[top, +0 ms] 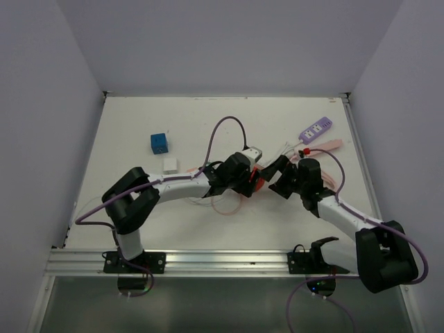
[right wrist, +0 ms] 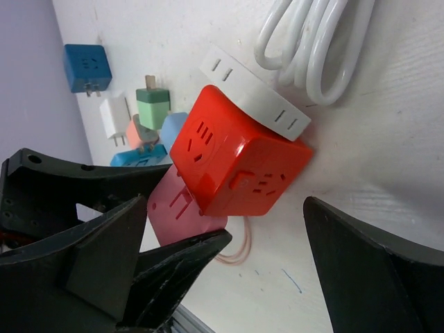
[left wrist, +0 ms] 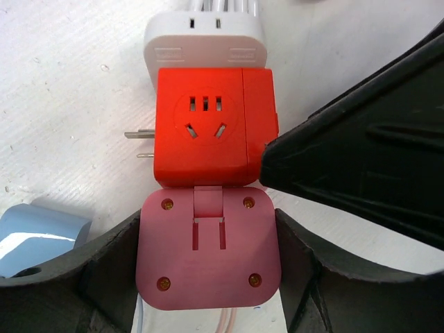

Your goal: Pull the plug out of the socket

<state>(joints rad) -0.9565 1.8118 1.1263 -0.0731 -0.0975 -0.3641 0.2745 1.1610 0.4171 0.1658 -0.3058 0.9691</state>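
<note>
Your left gripper [left wrist: 208,267] clamped on pink plug [left wrist: 208,232], centre of table [top: 139,125], butted against red cube socket [left wrist: 201,128]. White adapter [left wrist: 205,38] touches cube's far side, possibly plugged in. Your right gripper [right wrist: 260,222] spread wide, straddling cube.

Top external: mounted high above and behind the arm bases, aimed down and forward, far enough back to take in the whole white worktop [top: 139,118]. Left wrist: very near, facing straight down onto the red socket cube [left wrist: 205,125] and pink plug [left wrist: 208,250]. Right wrist: near as well, but slanted low across the worktop. Shared by both wrist views: cube, plug and the white block [left wrist: 205,35] touching the cube.
</note>
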